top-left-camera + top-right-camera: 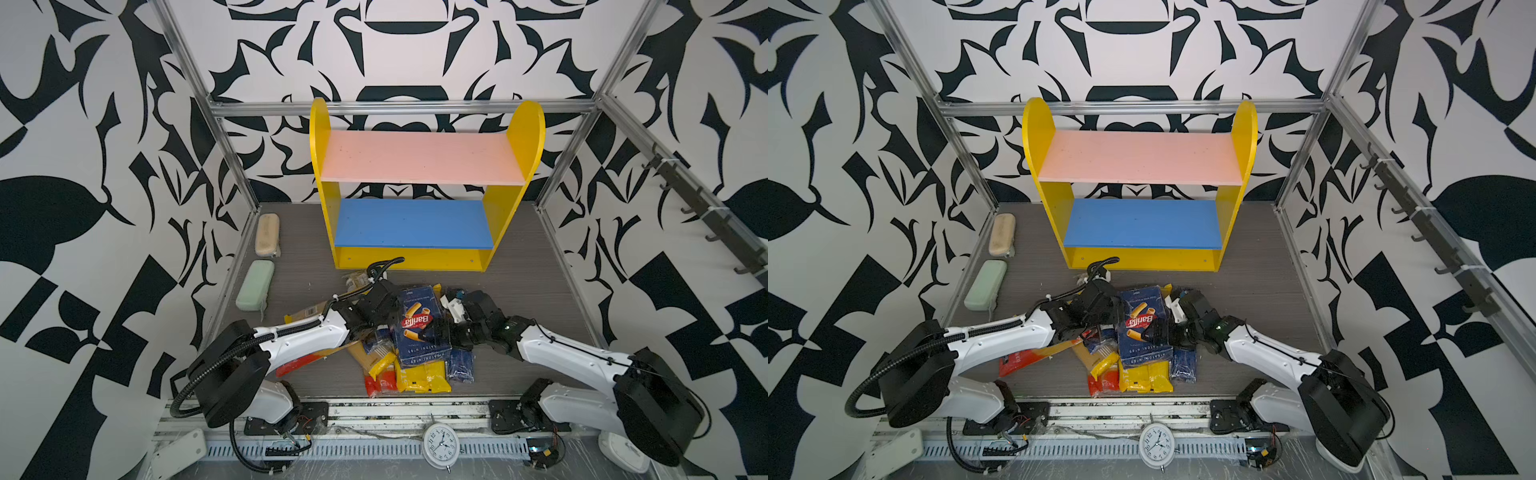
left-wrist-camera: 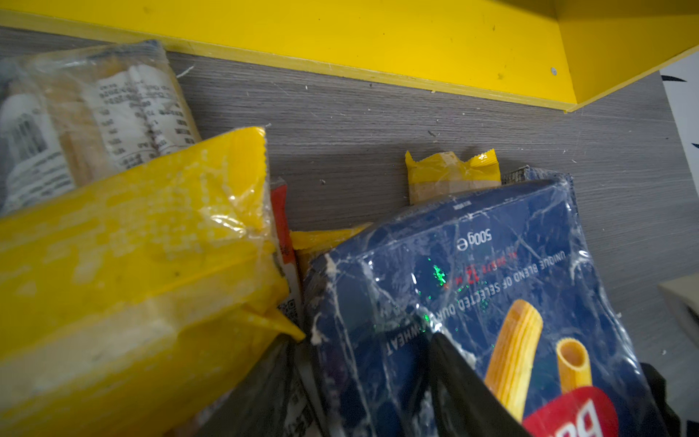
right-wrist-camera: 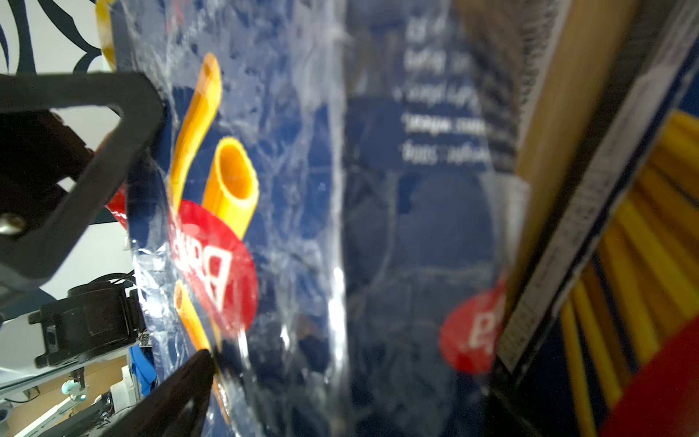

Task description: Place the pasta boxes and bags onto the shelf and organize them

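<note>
The wide dark blue Barilla pasta box (image 1: 419, 328) (image 1: 1142, 324) lies tilted on a pile of bags in front of the yellow shelf (image 1: 528, 137) (image 1: 1142, 259). My left gripper (image 1: 392, 320) (image 2: 359, 382) is closing on its left edge, with one finger on the printed face (image 2: 472, 283). My right gripper (image 1: 446, 328) (image 3: 340, 397) stands open, straddling the box's right side (image 3: 302, 189). A narrow blue carton with a spaghetti picture (image 3: 643, 227) lies behind that side. Yellow-ended bags (image 1: 422, 380) (image 2: 132, 246), a red-ended bag (image 1: 378, 384) and a dark blue one (image 1: 461, 365) stick out beneath. Both shelf boards are bare.
A beige case (image 1: 267, 235) and a green case (image 1: 255, 284) lie along the left wall. A white clock (image 1: 441, 444) sits on the front rail between the arm bases. A hook rail (image 1: 706, 208) runs along the right wall. Grey floor shows between pile and shelf.
</note>
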### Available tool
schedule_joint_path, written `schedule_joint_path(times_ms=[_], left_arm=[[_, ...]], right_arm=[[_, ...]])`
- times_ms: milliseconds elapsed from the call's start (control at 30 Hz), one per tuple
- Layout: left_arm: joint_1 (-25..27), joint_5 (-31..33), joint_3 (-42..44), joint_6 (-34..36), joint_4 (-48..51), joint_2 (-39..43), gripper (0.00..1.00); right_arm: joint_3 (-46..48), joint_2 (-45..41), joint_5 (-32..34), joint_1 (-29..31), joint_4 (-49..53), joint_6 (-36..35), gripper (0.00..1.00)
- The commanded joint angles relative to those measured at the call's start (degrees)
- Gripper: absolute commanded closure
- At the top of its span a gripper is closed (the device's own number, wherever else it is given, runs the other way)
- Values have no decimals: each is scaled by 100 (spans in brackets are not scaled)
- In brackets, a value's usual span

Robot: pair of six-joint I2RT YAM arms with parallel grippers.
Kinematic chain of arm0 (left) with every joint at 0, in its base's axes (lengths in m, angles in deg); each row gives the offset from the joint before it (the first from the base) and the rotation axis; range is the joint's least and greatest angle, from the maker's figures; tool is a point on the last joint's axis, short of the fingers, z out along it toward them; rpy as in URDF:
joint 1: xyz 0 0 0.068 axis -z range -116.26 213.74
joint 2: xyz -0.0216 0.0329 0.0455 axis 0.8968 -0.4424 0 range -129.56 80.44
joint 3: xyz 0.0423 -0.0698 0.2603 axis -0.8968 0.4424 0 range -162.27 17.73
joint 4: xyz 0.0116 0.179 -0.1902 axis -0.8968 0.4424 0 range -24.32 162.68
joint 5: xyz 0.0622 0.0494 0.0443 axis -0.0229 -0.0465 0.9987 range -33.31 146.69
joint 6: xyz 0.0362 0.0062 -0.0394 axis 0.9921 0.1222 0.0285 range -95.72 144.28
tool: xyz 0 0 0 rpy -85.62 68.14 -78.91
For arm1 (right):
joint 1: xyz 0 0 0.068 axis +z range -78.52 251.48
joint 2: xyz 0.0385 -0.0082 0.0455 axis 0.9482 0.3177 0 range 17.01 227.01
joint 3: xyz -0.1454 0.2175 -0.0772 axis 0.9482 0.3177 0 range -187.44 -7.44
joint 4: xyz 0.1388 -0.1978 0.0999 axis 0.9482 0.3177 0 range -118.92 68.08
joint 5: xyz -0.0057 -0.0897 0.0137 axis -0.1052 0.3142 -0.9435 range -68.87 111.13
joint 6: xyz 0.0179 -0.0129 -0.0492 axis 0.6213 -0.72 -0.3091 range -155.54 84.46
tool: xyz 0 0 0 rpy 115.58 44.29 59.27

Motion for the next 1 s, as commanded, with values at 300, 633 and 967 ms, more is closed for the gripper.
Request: schedule_joint_path(times_ms=[300, 633, 967], left_arm=[[25, -224, 21, -148, -153, -307, 42], [22, -351, 40, -191, -506, -395, 43], [29, -596, -253, -185, -724, -658, 43]], right_arm=[[209, 218, -496, 33, -668, 195, 3], [126, -25, -896, 26, -1260, 483, 5], [1, -99, -1022, -27, -1561, 624, 5]])
